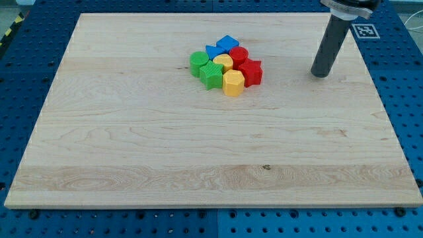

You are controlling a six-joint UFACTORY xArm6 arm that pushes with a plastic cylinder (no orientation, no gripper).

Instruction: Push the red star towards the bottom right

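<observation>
Resting on the wooden board in the upper right of the frame, my tip stands well apart from the cluster of blocks, to the view's right of it. There are no fingers on this rig, only the straight dark rod, so nothing is spread, pressed or pinching.

The red star sits at the right edge of the cluster, a little above the middle of the frame. It touches the yellow block on its lower left, and the red round block is just above it. Behind these I see 2 blue blocks, another yellow block, the green star and a green round block on the left side.

In my judgement the push is not yet begun. To do it well, the tip should go around to the upper left side of the star, but this side is closed by the red round block and the yellow blocks. So probably I must enter the narrow place between the red round block and the star from the top, then push diagonally to the lower right of the frame. The lower right side of the star is free, so the way is open. The risk is dragging the neighbours together with it.
</observation>
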